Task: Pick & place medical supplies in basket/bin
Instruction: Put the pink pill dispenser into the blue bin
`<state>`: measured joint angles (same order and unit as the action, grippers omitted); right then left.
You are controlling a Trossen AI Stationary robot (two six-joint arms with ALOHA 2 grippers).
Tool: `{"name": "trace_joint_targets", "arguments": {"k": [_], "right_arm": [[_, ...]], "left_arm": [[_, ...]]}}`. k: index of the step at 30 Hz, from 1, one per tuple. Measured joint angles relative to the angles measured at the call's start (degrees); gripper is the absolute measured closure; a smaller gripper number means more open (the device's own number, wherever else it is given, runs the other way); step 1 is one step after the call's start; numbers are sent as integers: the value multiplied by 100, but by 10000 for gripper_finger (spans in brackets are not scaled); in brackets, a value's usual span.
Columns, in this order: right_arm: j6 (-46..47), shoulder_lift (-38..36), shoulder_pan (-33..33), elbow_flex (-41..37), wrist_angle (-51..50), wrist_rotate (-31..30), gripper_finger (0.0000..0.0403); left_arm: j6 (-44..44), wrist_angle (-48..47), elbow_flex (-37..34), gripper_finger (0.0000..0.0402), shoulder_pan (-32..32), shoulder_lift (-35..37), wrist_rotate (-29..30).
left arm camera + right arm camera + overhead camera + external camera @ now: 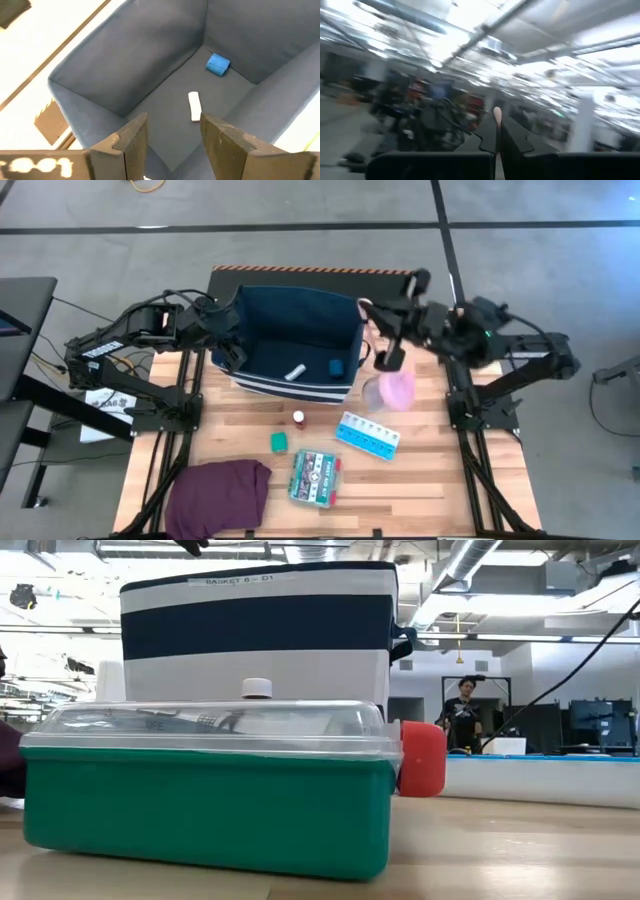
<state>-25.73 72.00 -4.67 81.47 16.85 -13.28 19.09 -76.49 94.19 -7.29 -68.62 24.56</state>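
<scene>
The navy bin [290, 340] stands at the table's far middle; it fills the low view behind the flat box [200, 790]. Inside lie a white tube [194, 106] and a blue block [218, 64]. My left gripper [172, 130] is open above the bin's near-left corner [232, 352]. My right gripper [388, 355] is just right of the bin, shut; a clear container with a pink lid shows right under it. The pill organizer [367, 434], white-capped vial [298, 418], green block [279, 442] and green-white box [315, 477] lie on the table. My right gripper is shut on a thin pale-pink edge [496, 114] that sticks out between its fingertips, pinched between the two fingers. The fingers point away from the table toward the room. The pale-pink thing hangs clear of the table.
A purple cloth [220, 492] lies at the near-left corner of the wooden table [440, 480]. A person [465, 715] stands far off in the room beyond. Bare wood shows between the bin and the loose items.
</scene>
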Motion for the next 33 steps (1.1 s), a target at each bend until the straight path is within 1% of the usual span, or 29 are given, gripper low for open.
{"name": "trace_joint_targets", "arguments": {"k": [2, 3, 5, 7, 11, 16, 18, 22, 25, 28, 33], "right_arm": [[483, 132, 441, 8, 174, 909, 403], [761, 200, 614, 4, 179, 1193, 403], [1113, 423, 878, 7, 190, 1386, 403], [1202, 650, 1073, 4, -50, 1332, 403], [1251, 1370, 1403, -3, -87, 1336, 403], [1684, 2231, 1643, -4, 34, 1355, 403], [1797, 2550, 1698, -4, -93, 1342, 403], [1543, 3154, 1838, -4, -196, 1342, 403], [1494, 3473, 1899, 2, -184, 1338, 402], [1490, 3633, 1973, -7, -260, 1331, 399], [1511, 3699, 1967, 4, -308, 1323, 381]], "left_arm": [[1, 0, 0, 232, -2, 0, 13], [1, 0, 0, 232, 0, 0, 15], [17, -2, 0, 232, -2, 0, 15], [12, -4, -2, 232, 0, -2, 13], [-39, -10, -2, 232, -1, -2, 18], [-74, -67, -2, 232, -2, -2, 24], [-83, -113, -2, 232, 0, -2, 24], [-87, -187, -2, 232, -2, -1, 25], [-48, -282, -2, 232, -1, -2, 26], [-38, -281, -2, 232, -2, 0, 20], [60, -278, -2, 232, -1, 0, 17]]}}
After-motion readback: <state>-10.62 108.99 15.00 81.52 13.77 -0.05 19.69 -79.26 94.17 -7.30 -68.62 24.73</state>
